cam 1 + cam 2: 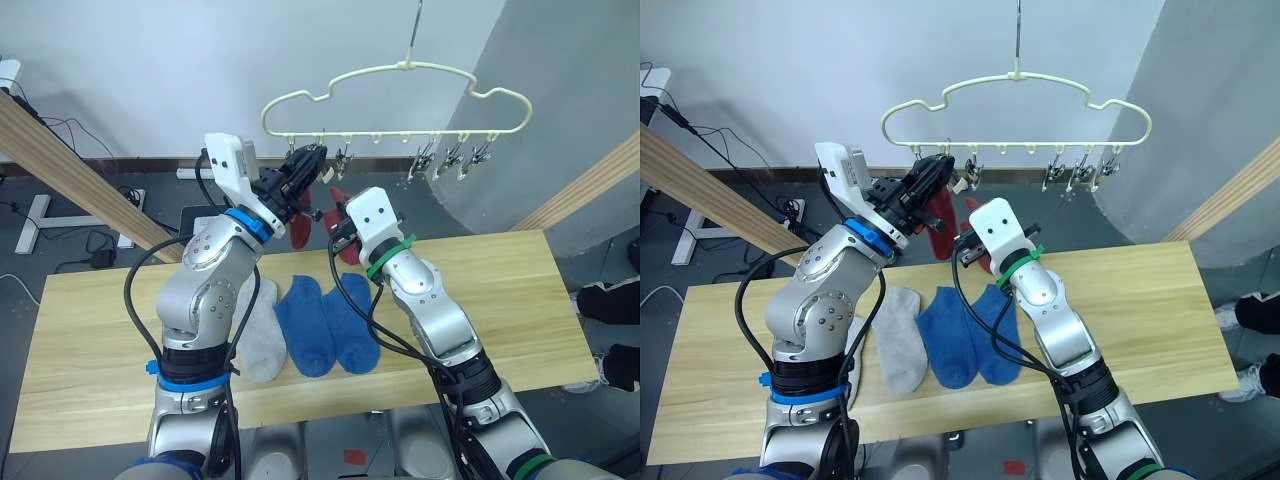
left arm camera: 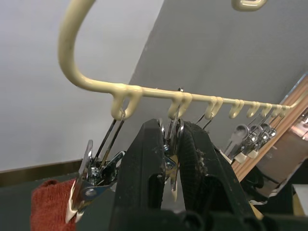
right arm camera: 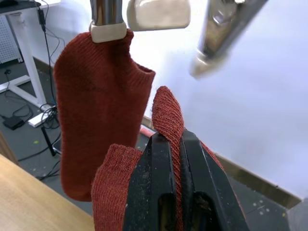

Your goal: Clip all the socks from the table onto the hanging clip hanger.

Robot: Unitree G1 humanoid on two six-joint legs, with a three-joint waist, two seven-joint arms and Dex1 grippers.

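One red sock (image 3: 98, 115) hanging clipped at end clip of clip hanger (image 1: 400, 70). Second red sock (image 3: 166, 115) riding pinched in right gripper (image 3: 175, 144), nearing second clip (image 2: 173, 144) squeezed by left gripper (image 2: 175, 139). Risking: cuff missing clip mouth, slipping, hanger swinging. Remaining on table (image 1: 500, 300): grey sock (image 1: 262, 340), two blue socks (image 1: 320, 320). No containers.

White wall (image 1: 150, 60), dark grey floor (image 1: 70, 225)

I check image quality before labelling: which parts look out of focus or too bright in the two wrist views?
Right wrist view: the silver clip near the lens is blurred against a bright, washed-out wall, while the hanging red sock is sharp. Left wrist view: the clip hanger bar is clear, but the far clips are soft.
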